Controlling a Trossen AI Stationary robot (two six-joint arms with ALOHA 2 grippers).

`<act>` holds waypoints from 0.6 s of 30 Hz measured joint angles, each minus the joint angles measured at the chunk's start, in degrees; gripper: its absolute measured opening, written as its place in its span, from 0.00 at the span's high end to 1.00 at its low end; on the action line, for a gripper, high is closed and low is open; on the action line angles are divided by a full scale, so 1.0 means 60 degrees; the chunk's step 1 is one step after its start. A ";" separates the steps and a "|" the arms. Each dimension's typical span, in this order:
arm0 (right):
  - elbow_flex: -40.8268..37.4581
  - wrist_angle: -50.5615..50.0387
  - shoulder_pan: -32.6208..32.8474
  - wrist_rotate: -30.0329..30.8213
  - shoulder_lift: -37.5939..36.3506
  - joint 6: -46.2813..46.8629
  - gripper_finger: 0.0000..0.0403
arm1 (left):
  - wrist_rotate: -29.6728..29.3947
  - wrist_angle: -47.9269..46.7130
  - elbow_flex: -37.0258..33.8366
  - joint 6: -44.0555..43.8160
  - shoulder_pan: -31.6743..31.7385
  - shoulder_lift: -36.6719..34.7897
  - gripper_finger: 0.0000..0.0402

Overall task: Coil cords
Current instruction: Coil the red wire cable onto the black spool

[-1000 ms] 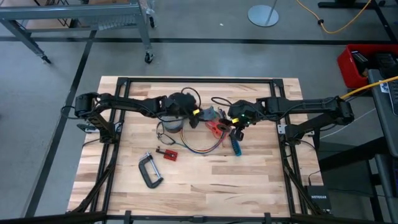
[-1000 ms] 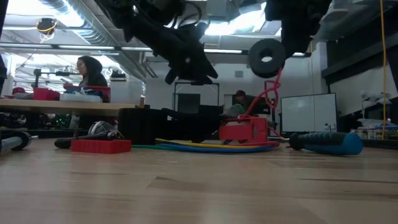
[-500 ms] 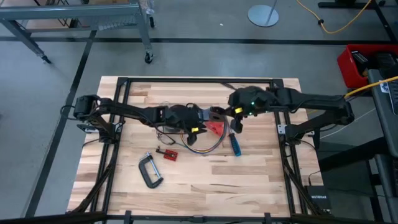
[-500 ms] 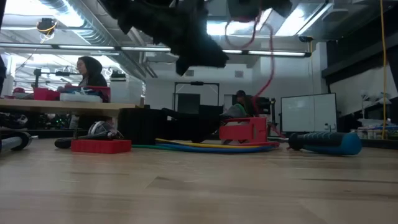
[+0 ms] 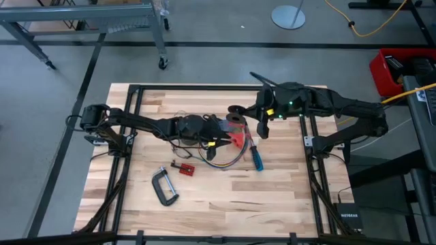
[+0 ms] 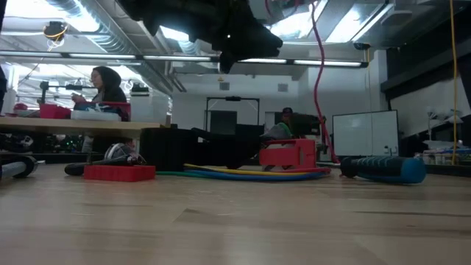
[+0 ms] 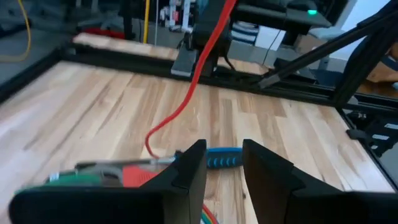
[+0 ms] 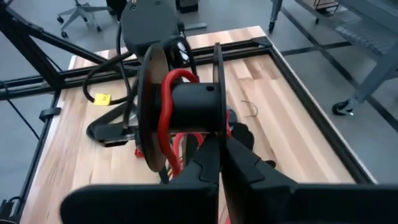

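Observation:
A black spool (image 8: 186,106) with a red cord (image 8: 166,109) wound on its hub hangs high over the table's middle, with my right gripper (image 8: 219,155) shut on it. From the spool (image 5: 236,117) the red cord (image 6: 318,88) drops to a red block (image 6: 288,153) on the table. A cord of several colours (image 5: 221,160) lies looped beside the block. My left gripper (image 7: 224,165) hovers open near the block (image 5: 235,138); nothing is between its fingers. My right gripper pinches one flange of the spool at its rim (image 8: 217,134) between its two fingers. The fingers slant down from the table's right side. The spool is lifted clear, its flanges on edge, and the red cord trails down from the hub.
A blue-handled screwdriver (image 5: 257,158) lies right of the cords. A black C-clamp (image 5: 163,187) and a small red part (image 5: 182,168) lie toward the near left. A black frame (image 5: 218,88) borders the tabletop. A person (image 6: 107,85) sits at a bench behind.
My right gripper has risen with the spool, which has left the top of the low view. The red cord has been drawn up into a long, nearly straight run from the red block. My left gripper has swung toward the table's near edge.

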 joint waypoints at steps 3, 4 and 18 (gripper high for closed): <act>0.0003 0.0015 0.0000 0.0089 0.0000 -0.0106 0.99 | 0.0000 0.0479 0.0000 0.0344 0.0000 0.0000 0.76; 0.0003 0.0015 0.0000 0.0090 0.0000 -0.0156 0.99 | -0.0002 0.0635 0.0000 0.0472 0.0000 0.0000 0.76; 0.0003 0.0960 0.0000 0.0090 0.0011 -0.0476 0.99 | -0.0238 0.3383 0.0000 0.0714 0.0073 0.1157 0.52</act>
